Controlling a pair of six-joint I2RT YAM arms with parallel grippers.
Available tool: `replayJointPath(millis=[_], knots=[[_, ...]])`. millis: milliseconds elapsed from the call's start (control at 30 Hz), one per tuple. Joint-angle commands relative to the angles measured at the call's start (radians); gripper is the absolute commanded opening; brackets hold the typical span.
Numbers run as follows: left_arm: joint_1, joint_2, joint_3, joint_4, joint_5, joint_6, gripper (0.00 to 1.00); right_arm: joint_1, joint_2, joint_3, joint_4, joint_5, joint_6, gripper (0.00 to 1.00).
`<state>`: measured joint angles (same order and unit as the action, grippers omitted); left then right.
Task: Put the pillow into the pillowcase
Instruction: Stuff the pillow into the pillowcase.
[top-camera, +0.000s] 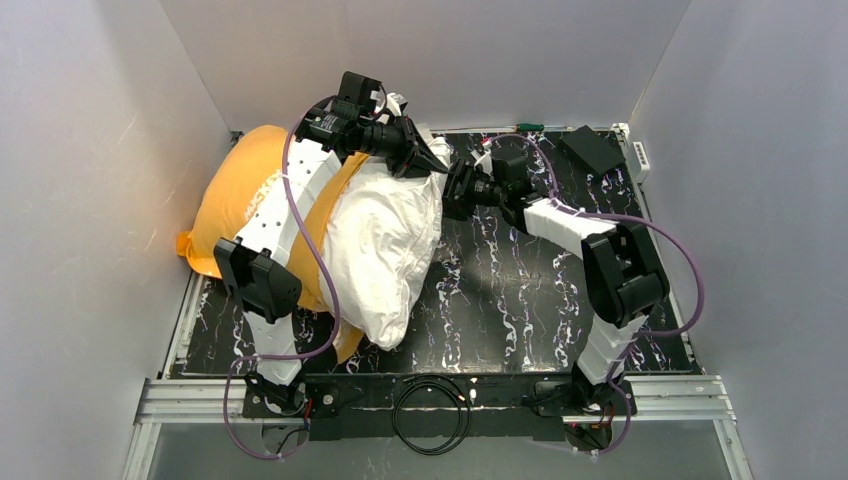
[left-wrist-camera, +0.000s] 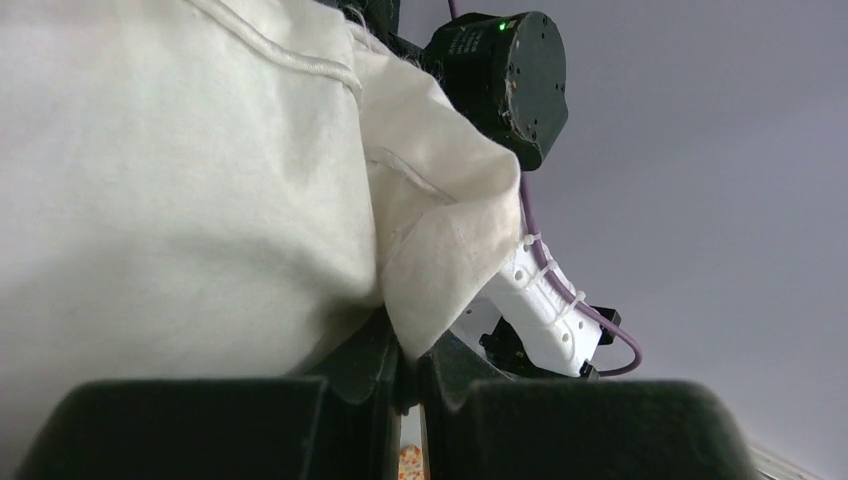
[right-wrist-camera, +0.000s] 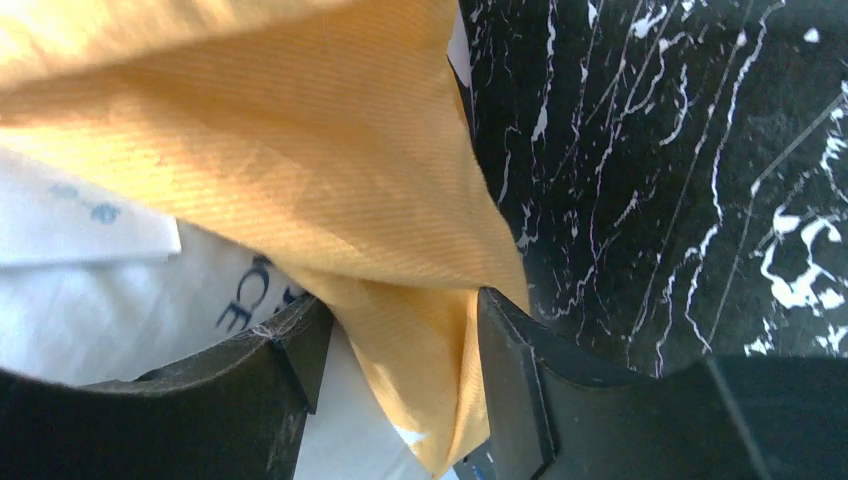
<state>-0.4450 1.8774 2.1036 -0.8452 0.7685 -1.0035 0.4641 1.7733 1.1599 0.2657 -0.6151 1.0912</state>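
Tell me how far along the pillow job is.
Done: roughly half the pillow sits inside the pillowcase. In hand: the left gripper pinches a pillow corner, and the right gripper is closing on orange pillowcase fabric between its fingers. Left: the exposed white half has yet to go in.

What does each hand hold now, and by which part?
The left hand pinches a corner of the pillow. The right hand is closing on a loose fold of the pillowcase.
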Motion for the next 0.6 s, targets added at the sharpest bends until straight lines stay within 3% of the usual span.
replayJointPath(millis=[0, 33, 100, 133, 167, 400, 567], knots=[[-0.006, -0.048, 0.053, 0.057, 0.107, -0.041, 0.0, 0.034, 0.056, 0.105, 0.114, -0.003, -0.024, 0.61], [-0.006, -0.047, 0.053, 0.056, 0.107, -0.041, 0.0, 0.038, 0.063, 0.105, 0.157, -0.015, -0.01, 0.55], [-0.005, -0.048, 0.055, 0.057, 0.103, -0.04, 0.0, 0.037, 0.061, 0.094, 0.241, -0.048, 0.021, 0.18], [-0.002, -0.049, 0.053, 0.057, 0.099, -0.038, 0.0, 0.032, 0.047, 0.088, 0.255, -0.058, 0.024, 0.06], [0.001, -0.052, 0.047, 0.057, 0.096, -0.035, 0.0, 0.022, 0.026, 0.082, 0.246, -0.064, 0.016, 0.01], [0.046, -0.084, 0.005, -0.023, 0.014, 0.064, 0.0, -0.198, -0.233, -0.022, 0.083, -0.167, -0.051, 0.01], [0.058, -0.06, 0.062, -0.176, -0.097, 0.194, 0.0, -0.369, -0.393, -0.054, 0.075, -0.306, 0.015, 0.01]])
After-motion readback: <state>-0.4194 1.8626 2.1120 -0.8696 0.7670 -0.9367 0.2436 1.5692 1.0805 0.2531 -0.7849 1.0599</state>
